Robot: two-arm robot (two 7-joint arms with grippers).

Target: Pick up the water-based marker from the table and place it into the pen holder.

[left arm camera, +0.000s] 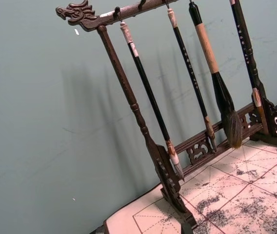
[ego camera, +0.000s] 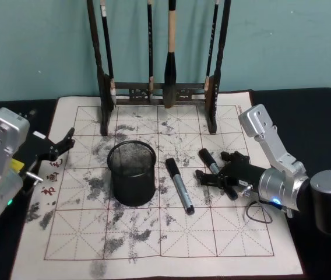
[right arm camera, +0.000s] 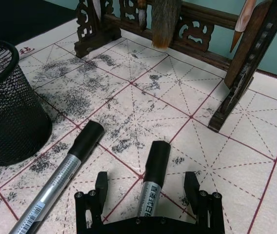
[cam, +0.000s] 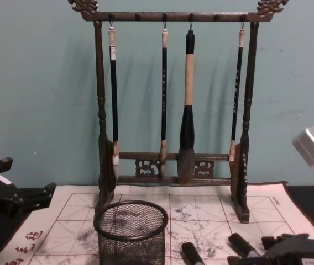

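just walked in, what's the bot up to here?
The right pincer is down on the calligraphy mat, open and straddling the right marker, but not yet shut on it. A second marker lies between that one and the mesh pen holder. The left pincer sits parked, open, at the mat's left edge.

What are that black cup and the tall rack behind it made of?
The pen holder looks like black wire mesh, probably metal: you can see through its wall. The brush rack seems to be dark carved wood, slightly glossy, with turned posts.
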